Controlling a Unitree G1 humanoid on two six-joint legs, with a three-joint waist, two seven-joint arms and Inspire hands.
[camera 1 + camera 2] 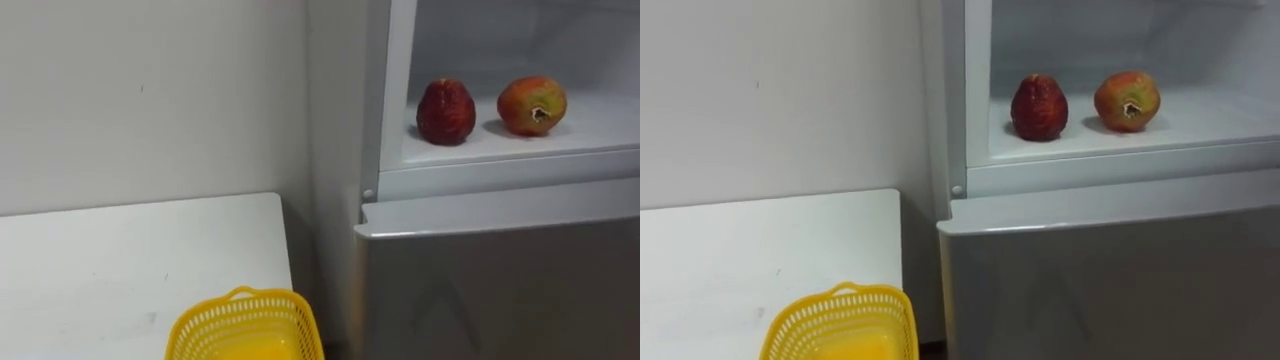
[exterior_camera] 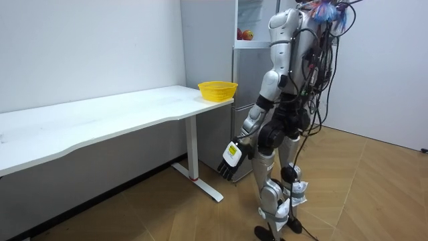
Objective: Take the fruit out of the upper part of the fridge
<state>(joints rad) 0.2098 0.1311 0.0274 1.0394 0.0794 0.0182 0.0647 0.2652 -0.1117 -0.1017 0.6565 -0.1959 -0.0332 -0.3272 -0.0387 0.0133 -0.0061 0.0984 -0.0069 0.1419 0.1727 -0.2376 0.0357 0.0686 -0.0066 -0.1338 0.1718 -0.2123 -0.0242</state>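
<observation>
Two fruits sit on the white shelf (image 1: 600, 128) of the open upper fridge compartment: a dark red fruit (image 1: 446, 112) on the left and a red-and-yellow fruit (image 1: 532, 105) to its right, near each other but apart, neither one held. The lower fridge door (image 1: 500, 285) beneath is closed. A yellow mesh basket (image 1: 245, 325) stands on the white table (image 1: 120, 260), at the end just beside the fridge. The robot stands facing the fridge. Its left hand (image 2: 231, 159) hangs low by its thigh, fingers loosely extended and holding nothing.
</observation>
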